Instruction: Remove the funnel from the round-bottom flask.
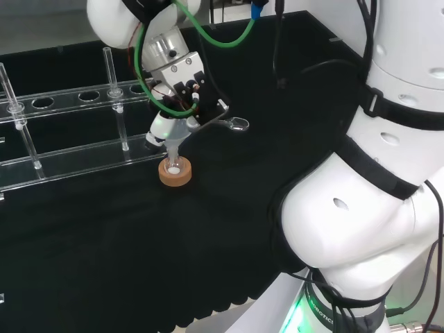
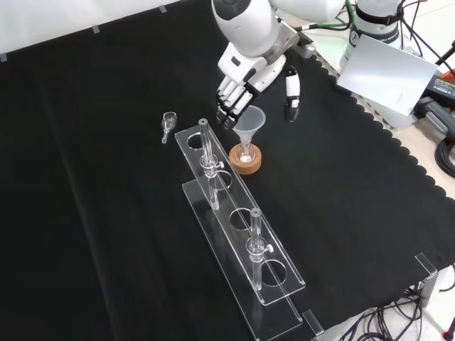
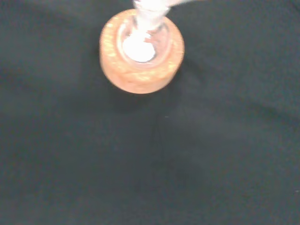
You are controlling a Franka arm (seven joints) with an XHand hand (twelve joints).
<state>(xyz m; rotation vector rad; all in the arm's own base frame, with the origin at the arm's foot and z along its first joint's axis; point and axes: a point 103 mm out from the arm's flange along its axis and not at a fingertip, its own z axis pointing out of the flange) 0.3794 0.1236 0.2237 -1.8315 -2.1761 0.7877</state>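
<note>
While my arm is reaching over the black cloth, the front view is running like this from left to right. At upper left of centre a small clear glass piece is lying alone on the cloth. Just right of it a clear plastic rack with round holes is stretching diagonally toward the lower right, with thin upright posts rising from it. Beside the rack's upper end, near the centre top of the frame, a cork ring is sitting on the cloth, and the round-bottom flask is resting in it. The funnel is standing upright with its stem down in the flask's neck.

My hand is hanging directly above, coming in from the top of the frame. My fingers are reaching down at the left of the funnel's rim and my thumb is standing apart at its right, so the hand is spread wide around the funnel; I cannot tell whether anything is touching it.

In the wrist view the cork ring is appearing with something white inside the flask.
</note>
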